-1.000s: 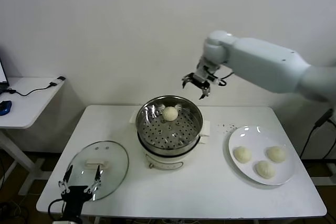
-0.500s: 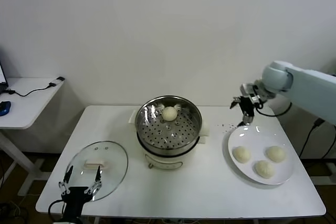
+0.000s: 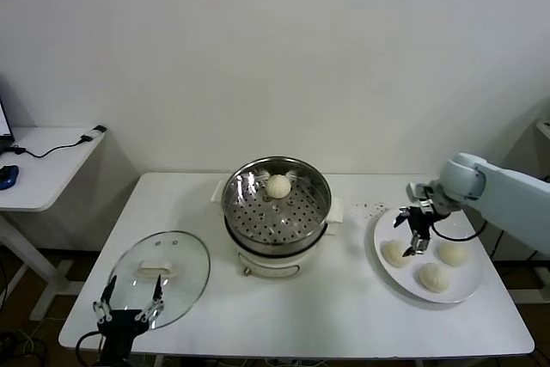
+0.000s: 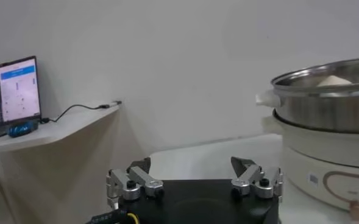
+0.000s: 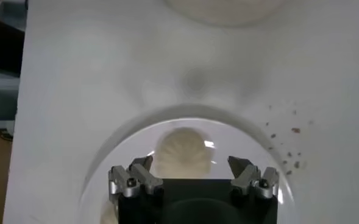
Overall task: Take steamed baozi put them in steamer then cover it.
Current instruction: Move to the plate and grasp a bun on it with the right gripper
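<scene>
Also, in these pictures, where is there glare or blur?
Head view: bright reflections on the steamer's inner wall and faint sheen on the glass lid. Right wrist view: a small highlight on the plate beside the bun, all softly blurred. Left wrist view: the monitor is out of focus.

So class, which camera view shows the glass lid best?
The head view: the whole glass lid lies flat on the table's front left, white handle up, just ahead of the left end effector. Neither wrist view shows it.
</scene>
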Action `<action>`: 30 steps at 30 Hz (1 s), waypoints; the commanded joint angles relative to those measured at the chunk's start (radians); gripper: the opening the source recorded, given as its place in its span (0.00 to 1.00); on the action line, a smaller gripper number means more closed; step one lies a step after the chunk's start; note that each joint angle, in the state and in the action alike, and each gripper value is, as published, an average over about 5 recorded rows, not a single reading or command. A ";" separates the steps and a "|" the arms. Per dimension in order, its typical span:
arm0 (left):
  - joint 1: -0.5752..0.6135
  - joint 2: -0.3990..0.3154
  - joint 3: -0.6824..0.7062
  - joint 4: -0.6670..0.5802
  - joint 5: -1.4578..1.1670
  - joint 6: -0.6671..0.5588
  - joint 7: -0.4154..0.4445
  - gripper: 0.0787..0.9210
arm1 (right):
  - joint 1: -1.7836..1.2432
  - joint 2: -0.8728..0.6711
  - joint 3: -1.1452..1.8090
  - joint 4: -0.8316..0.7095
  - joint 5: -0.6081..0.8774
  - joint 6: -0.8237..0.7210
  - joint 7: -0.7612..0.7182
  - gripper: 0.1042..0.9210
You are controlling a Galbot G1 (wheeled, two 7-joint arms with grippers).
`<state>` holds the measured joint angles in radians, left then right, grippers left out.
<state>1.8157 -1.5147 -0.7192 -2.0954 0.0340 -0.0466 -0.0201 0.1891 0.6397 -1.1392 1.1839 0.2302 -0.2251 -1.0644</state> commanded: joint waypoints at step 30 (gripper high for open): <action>0.011 -0.004 0.002 0.010 0.007 -0.007 -0.003 0.88 | -0.026 0.082 0.047 -0.140 0.024 0.025 -0.031 0.72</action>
<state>1.8251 -1.5186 -0.7164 -2.0825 0.0412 -0.0528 -0.0226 0.1014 0.7249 -1.0547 1.0403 0.2016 -0.2012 -1.0915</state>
